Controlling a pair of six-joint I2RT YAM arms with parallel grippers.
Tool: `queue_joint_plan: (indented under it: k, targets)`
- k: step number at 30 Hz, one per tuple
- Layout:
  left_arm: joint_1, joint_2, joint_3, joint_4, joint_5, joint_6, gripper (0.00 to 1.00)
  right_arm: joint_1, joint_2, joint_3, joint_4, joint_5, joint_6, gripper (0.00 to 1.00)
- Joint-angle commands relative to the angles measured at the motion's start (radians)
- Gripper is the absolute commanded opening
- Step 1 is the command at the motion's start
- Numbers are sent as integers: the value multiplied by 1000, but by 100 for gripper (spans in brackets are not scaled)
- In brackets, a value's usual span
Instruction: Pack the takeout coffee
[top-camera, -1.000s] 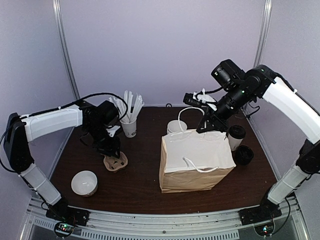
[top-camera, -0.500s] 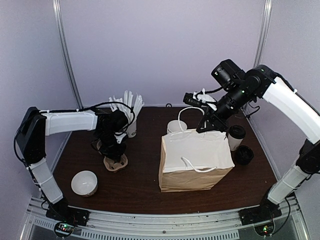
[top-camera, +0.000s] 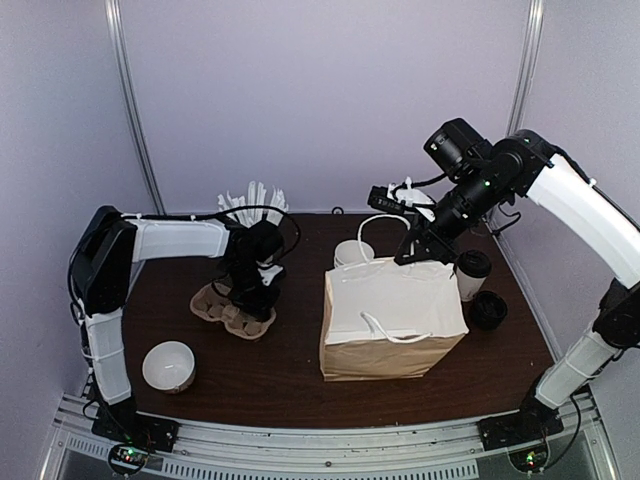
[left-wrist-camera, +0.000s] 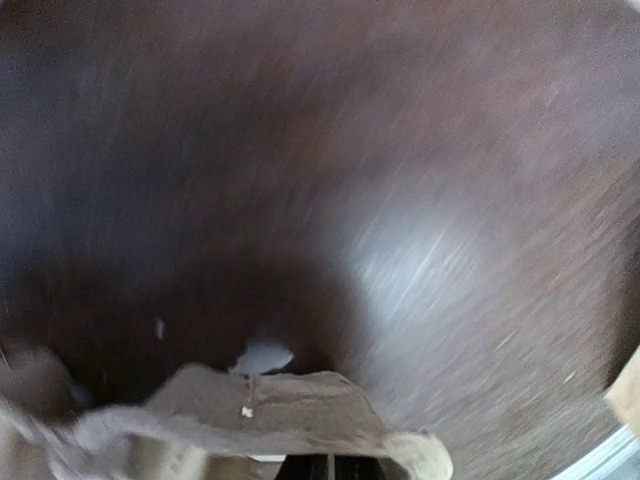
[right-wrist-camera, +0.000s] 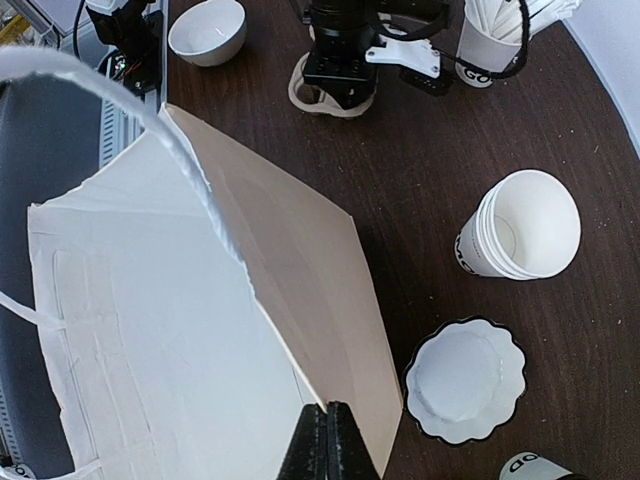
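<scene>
Takeout coffee (top-camera: 472, 272) stood upright near the right gripper (top-camera: 409, 258), which was clamped on the paper bag (top-camera: 395, 335) rim; the left gripper (top-camera: 256, 300), pinching the cup carrier (top-camera: 214, 305), was well apart.

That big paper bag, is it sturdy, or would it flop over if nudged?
Probably floppy: the bag is thin creased paper, its rim pinched by the right gripper. Likely light, so a nudge could slide or tip it.

Soft, even light; the left wrist view is motion-blurred, with pale glare on the table (left-wrist-camera: 420, 260).
</scene>
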Motion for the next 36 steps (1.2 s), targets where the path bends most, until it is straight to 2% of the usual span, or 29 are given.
queue_joint_plan:
  k: [1, 4, 8, 13, 17, 22, 25, 31, 36]
  targets:
    - [-2, 75, 152, 61, 57, 61, 7, -8, -24, -4, 14, 19, -6, 0]
    - [0, 124, 249, 47, 49, 82, 11, -8, -26, -8, 14, 21, -5, 0]
    - [0, 135, 315, -53, 49, 135, 17, -10, -35, -19, 14, 20, -8, 0]
    - [-2, -91, 182, -108, 98, 309, 35, -13, -66, -43, 24, 16, -11, 0]
    - [18, -252, 23, -117, 20, 510, 47, -16, -72, -43, 27, -7, -11, 0]
    - [69, -257, -48, -128, 76, 592, 52, -16, -62, -34, 23, -26, -12, 0]
    - [69, -214, -28, -133, 105, 638, 53, -16, -64, -35, 20, -34, -13, 0]
    - [69, -113, 34, -152, 53, 691, 54, -16, -62, -27, 16, -53, -12, 0]
    - [68, -85, 26, -117, 20, 722, 54, -16, -49, -19, 11, -73, -11, 0]
